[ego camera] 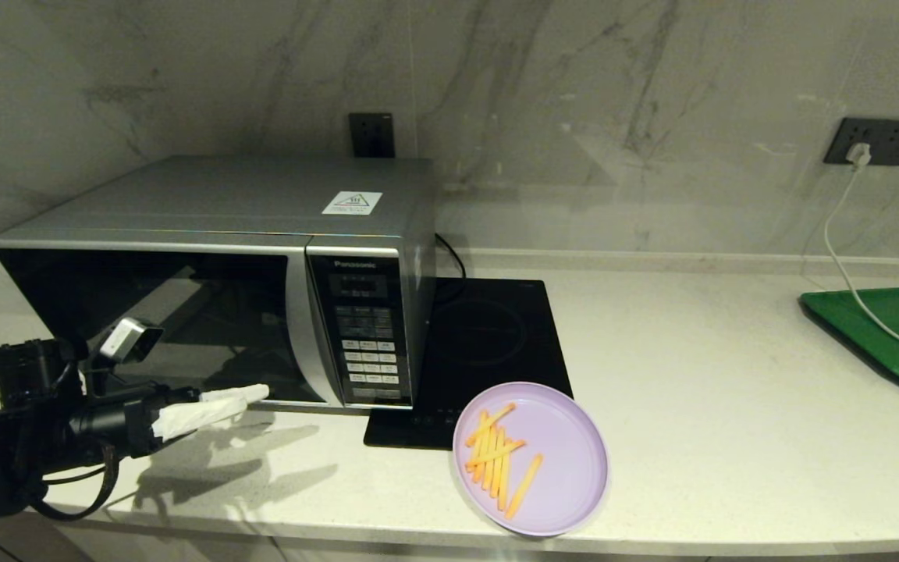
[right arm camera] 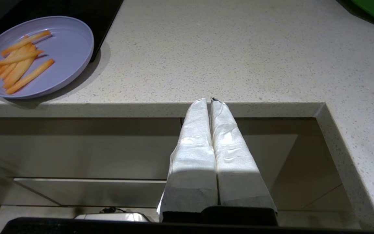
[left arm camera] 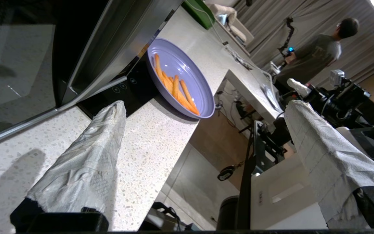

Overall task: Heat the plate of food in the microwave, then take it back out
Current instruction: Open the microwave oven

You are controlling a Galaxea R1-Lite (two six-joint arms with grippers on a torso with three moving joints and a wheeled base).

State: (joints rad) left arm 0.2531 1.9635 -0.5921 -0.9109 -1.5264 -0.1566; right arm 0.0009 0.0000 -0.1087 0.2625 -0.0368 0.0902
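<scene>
The lilac plate of food (ego camera: pixel 566 460) lies at the counter's front edge, partly over a black hob, with orange fries (ego camera: pixel 500 460) on its left half. The silver microwave (ego camera: pixel 223 211) stands at the left, its dark glass door (ego camera: pixel 153 312) closed. My left gripper (ego camera: pixel 246 396) hovers low over the counter before the door's lower edge, open and empty, pointing right toward the plate (left arm camera: pixel 187 70); its wrapped fingers (left arm camera: pixel 109 123) stand wide apart. My right gripper (right arm camera: pixel 209 100) is shut on nothing, below the counter's front edge, right of the plate (right arm camera: pixel 67 48).
A flat black induction hob (ego camera: pixel 488 336) sits right of the microwave. A green tray (ego camera: pixel 894 328) lies at the far right with a white cable (ego camera: pixel 840 257) running to a wall socket. In the left wrist view a person (left arm camera: pixel 323 55) stands in the room behind.
</scene>
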